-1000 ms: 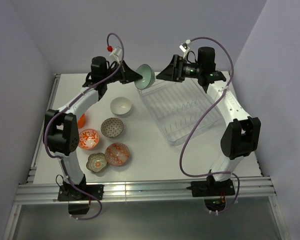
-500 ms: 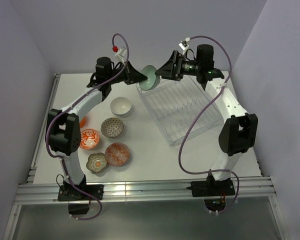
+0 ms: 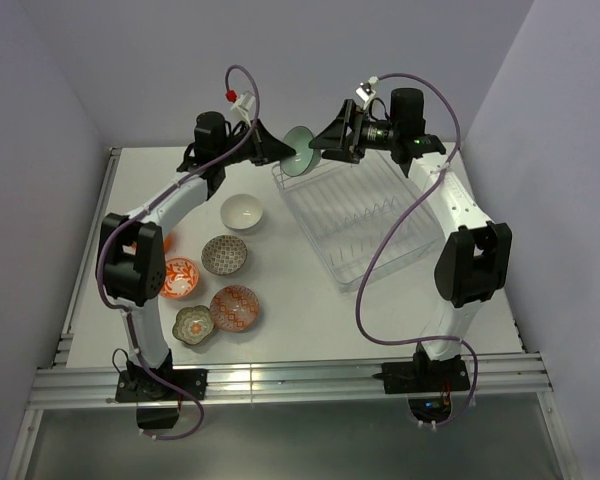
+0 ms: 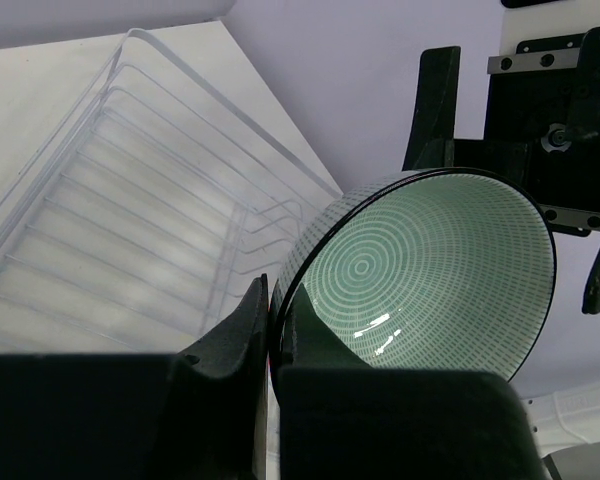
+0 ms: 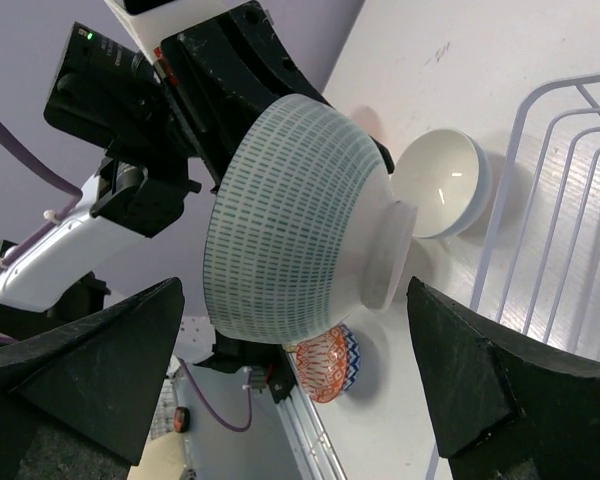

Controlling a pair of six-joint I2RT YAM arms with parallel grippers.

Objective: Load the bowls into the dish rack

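Observation:
My left gripper [image 3: 280,152] is shut on the rim of the pale teal bowl [image 3: 299,152] and holds it on edge in the air above the far left corner of the clear dish rack [image 3: 365,215]. In the left wrist view the jaws [image 4: 270,320] pinch the bowl's rim [image 4: 430,270]. My right gripper [image 3: 325,140] is open, facing the bowl's underside. In the right wrist view its fingers [image 5: 295,285] stand wide on either side of the bowl [image 5: 300,220], not touching it. The rack holds no bowls.
On the table left of the rack lie the white bowl [image 3: 242,211], grey-patterned bowl [image 3: 224,254], orange-white patterned bowl [image 3: 178,277], red-pink patterned bowl [image 3: 235,307] and olive flower-shaped bowl [image 3: 193,324]. The orange-red bowl [image 3: 163,240] peeks from behind my left arm.
My left gripper has carried the teal bowl right. My right gripper has barely moved, and its open fingers flank the bowl.

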